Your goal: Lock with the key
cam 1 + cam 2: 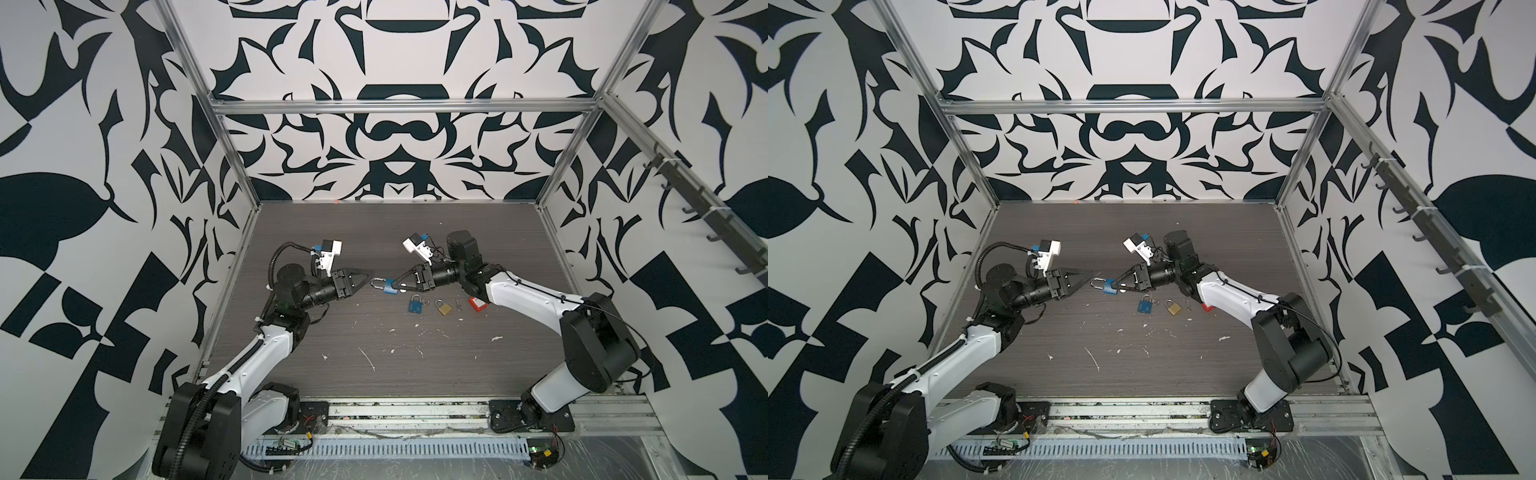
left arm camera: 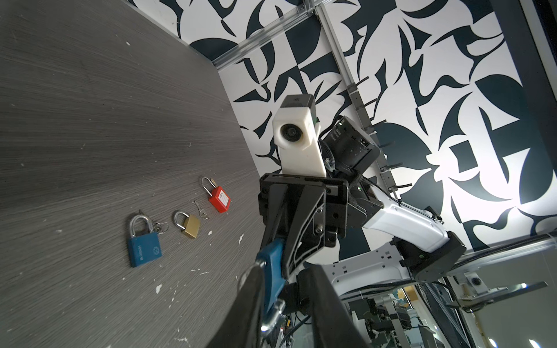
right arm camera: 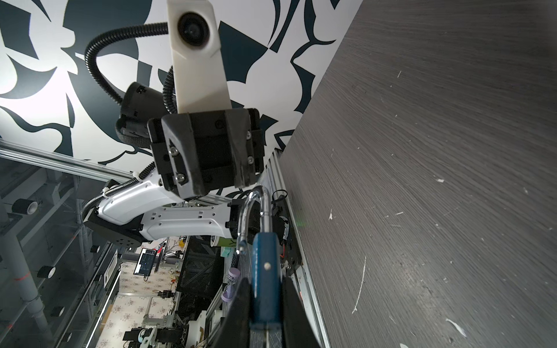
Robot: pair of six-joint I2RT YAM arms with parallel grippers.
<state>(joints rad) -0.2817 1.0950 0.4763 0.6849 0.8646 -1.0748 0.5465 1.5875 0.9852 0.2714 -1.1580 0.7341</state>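
Right gripper (image 1: 394, 286) clamped on blue padlock (image 3: 265, 271), curved steel shackle (image 3: 245, 212) at left gripper (image 1: 370, 280), its closure unclear

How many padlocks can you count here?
4. The right gripper holds one blue padlock in its jaws; on the table lie another blue padlock, a brass padlock and a red padlock. None seems hidden.

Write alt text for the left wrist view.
The right claw grips a blue metal padlock by its body above a grey wood-grain table. On it lie a second blue padlock, a small brass padlock and a red padlock.
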